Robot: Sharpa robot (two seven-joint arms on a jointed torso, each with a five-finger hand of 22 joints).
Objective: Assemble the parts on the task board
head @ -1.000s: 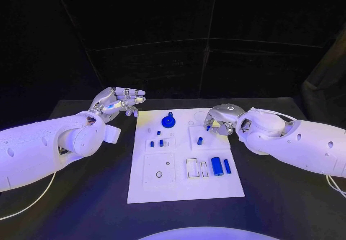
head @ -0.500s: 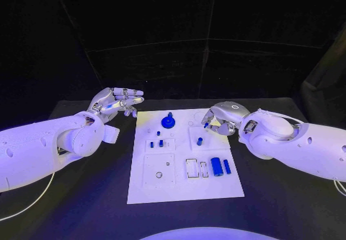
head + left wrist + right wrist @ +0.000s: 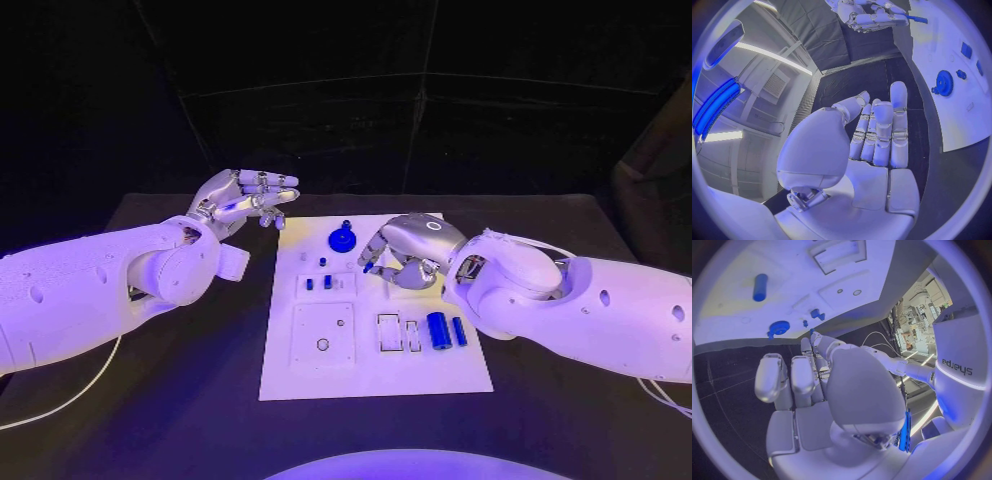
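Observation:
The white task board lies mid-table. On it are a blue gear, small blue pegs and two blue cylinders near its right edge. My right hand hovers over the board's far middle, fingers curled down, pinching a small blue peg at its tips. The left wrist view shows this peg poking out of the right hand. My left hand hangs raised off the board's far left corner, fingers loosely bent, holding nothing. In the right wrist view the board, gear and a cylinder lie beyond the hand.
Bare black table surrounds the board on both sides and in front. Square and slotted recesses sit in the board's near half. A black curtain backs the table.
My right hand has moved left from the board's right edge to over its far middle, carrying the small peg and covering the peg that stood there. The left hand has barely moved.

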